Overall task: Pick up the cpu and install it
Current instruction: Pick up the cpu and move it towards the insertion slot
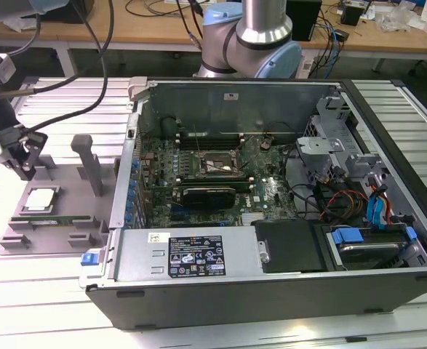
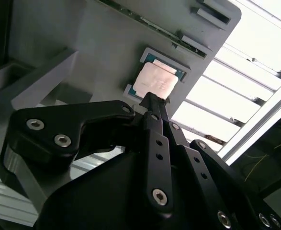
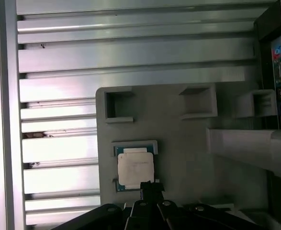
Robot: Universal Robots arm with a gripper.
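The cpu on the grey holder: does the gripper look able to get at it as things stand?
Probably yes. The cpu lies uncovered, face up in a recess of the grey holder, and the gripper hangs by its edge with nothing between, though shut.

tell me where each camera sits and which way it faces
Exterior view: off the arm, looking down into the open grey metal computer case; silver-blue arm and black gripper show.
First wrist view: at the wrist, facing the flat grey plastic tray past the gripper tip.
Second wrist view: at the wrist, looking along the gripper.
Both wrist views share the small square silver-topped cpu on the tray.
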